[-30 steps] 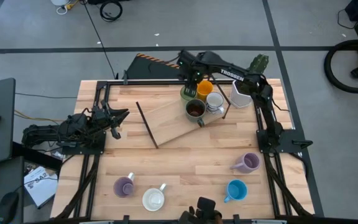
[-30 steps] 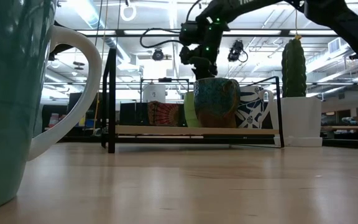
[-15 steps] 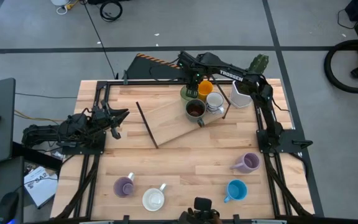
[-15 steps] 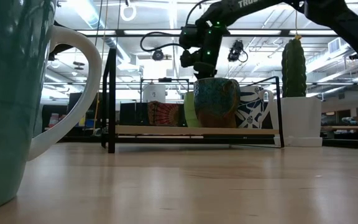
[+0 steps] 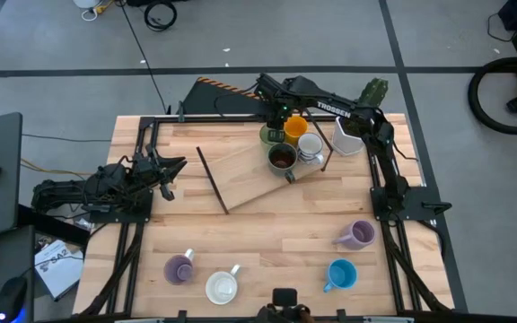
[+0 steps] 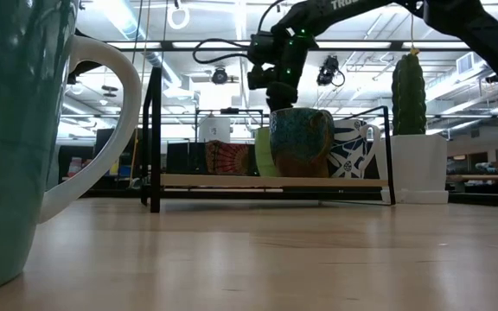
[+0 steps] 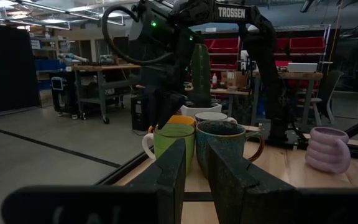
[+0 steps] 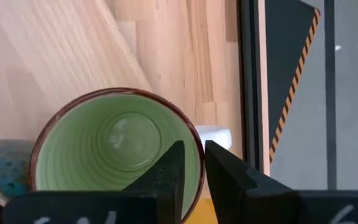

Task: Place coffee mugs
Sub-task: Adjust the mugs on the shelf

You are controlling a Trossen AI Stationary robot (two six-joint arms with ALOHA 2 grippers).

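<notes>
My right gripper (image 5: 275,120) reaches over the far side of the table and is shut at the rim of the green mug (image 5: 267,135). That mug stands upright on a tilted wooden board (image 5: 240,170), beside the orange mug (image 5: 295,127), a white mug (image 5: 311,146) and the dark brown mug (image 5: 282,157). On the near table stand a lilac mug (image 5: 359,235), the blue mug (image 5: 340,274), a second lilac mug (image 5: 179,269) and a white mug (image 5: 223,287). My left gripper (image 5: 174,166) waits, part open, at the table's left edge. My right gripper holds the green mug by its rim (image 8: 194,146), on the far side of the mug. One finger (image 8: 174,168) is inside the mug and the other (image 8: 225,177) outside. The fingers come from above, pointing down. The mug stands upright with its base on the board.
A white faceted cactus pot (image 5: 348,135) stands right of the mug group. Black rack bars (image 5: 212,179) cross the board's left end, and a black frame (image 5: 151,126) edges the table. Bare wood lies between the board and the near mugs.
My right gripper has shifted slightly toward the table's left and turned a little above the mugs, staying at the green mug. The mugs stand where they were.
</notes>
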